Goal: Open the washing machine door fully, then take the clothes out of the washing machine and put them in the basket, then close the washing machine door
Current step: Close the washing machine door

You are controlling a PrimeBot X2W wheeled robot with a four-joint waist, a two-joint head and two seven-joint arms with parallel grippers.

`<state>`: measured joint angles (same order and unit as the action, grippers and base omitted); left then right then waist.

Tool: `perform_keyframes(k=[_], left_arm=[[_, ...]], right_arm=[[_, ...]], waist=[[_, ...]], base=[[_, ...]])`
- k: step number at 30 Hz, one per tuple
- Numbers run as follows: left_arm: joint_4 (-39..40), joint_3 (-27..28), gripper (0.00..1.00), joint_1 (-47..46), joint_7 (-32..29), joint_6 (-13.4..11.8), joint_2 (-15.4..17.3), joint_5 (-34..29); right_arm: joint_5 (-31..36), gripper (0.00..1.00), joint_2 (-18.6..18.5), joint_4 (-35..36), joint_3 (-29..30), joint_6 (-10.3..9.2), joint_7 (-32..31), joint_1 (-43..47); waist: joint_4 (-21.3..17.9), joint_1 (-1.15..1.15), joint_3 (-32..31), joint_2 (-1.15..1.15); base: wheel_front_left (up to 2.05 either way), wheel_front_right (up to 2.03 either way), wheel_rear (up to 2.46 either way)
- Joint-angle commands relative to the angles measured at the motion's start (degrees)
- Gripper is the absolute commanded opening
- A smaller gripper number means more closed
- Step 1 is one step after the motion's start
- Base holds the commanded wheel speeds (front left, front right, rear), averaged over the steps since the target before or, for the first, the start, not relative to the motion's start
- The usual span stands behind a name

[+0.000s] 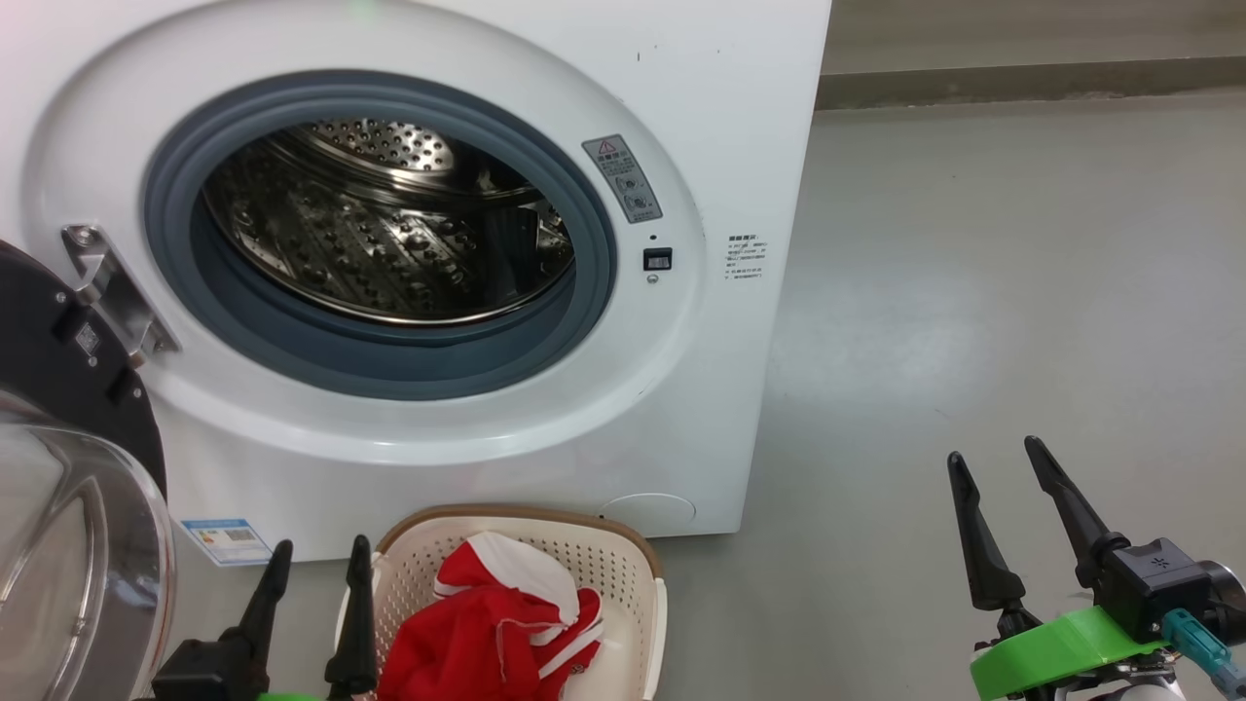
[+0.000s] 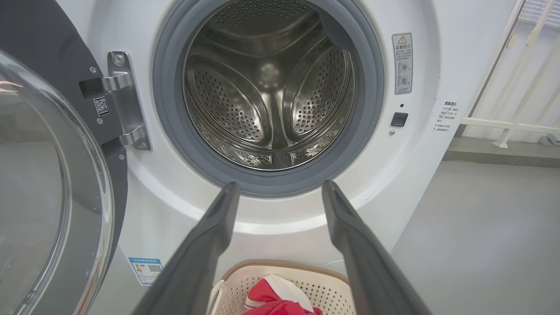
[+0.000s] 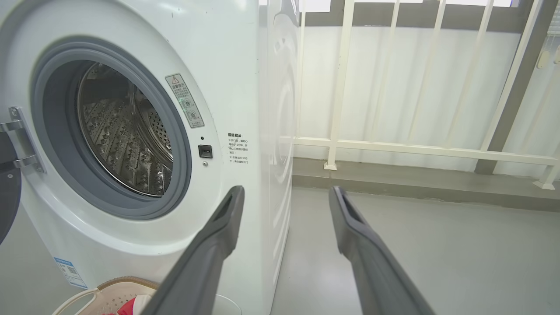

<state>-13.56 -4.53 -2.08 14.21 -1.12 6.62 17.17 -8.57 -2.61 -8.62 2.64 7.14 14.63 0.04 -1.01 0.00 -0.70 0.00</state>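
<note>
White sheet metal forms the front of the washer point(image 1: 701, 117), viewed from close before it. The door point(image 1: 58, 370) is swung wide on its hinge point(image 1: 112, 287) at the left of the opening. Its black rim and bulging glass stand at the left edge of the head view, away from the opening. A grey gasket point(image 1: 389, 365) rings the perforated drum point(image 1: 389, 243), whose steel wall and ribs show through the opening.

Clothes point(image 1: 487, 623), red with white trim, lie heaped inside the basket point(image 1: 628, 555). The basket stands on the floor point(image 1: 973, 292) just before the washer's lower front, below the opening and to the right of a blue label point(image 1: 226, 540).

Left gripper point(image 1: 321, 545): held low, just beside the basket's left rim, fingers pointing up and forward towards the washer. Its jaws are spread wide and hold nothing. In the left wrist view the two fingers frame the lower arc of the gasket, with the basket between them below.

Right gripper point(image 1: 994, 451): held off to the right over the floor, well apart from washer and basket. Its fingers are raised and lean slightly left, and a green band point(image 1: 1061, 647) sits at the wrist. Its jaws are likewise spread wide and empty. In the right wrist view the fingers point past the washer's right front corner towards a pale railing point(image 3: 393, 146).
</note>
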Motion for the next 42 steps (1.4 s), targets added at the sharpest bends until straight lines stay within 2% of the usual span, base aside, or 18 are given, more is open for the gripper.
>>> perform_keyframes(k=[1,23,42], left_arm=[[1.83,1.96,1.00,-0.84,0.11,-0.62,1.38,-0.44],[4.81,1.15,1.00,-0.83,-0.24,-1.16,1.78,0.46],[5.68,0.05,1.00,-0.53,-0.46,-2.42,2.01,0.22]], right_arm=[[0.31,1.00,-0.27,1.38,-1.48,0.35,0.37,-1.07],[-0.39,1.00,-0.27,0.36,-1.88,0.35,0.37,-1.81],[-0.30,1.00,-0.27,0.58,-2.02,0.35,0.37,-1.55]], waist=[[0.06,0.00,0.02,0.00],[0.23,0.00,0.87,0.00],[1.42,0.00,0.45,0.00]], base=[[-0.22,0.22,0.00],[-1.23,1.24,-0.01],[-0.10,0.10,0.00]])
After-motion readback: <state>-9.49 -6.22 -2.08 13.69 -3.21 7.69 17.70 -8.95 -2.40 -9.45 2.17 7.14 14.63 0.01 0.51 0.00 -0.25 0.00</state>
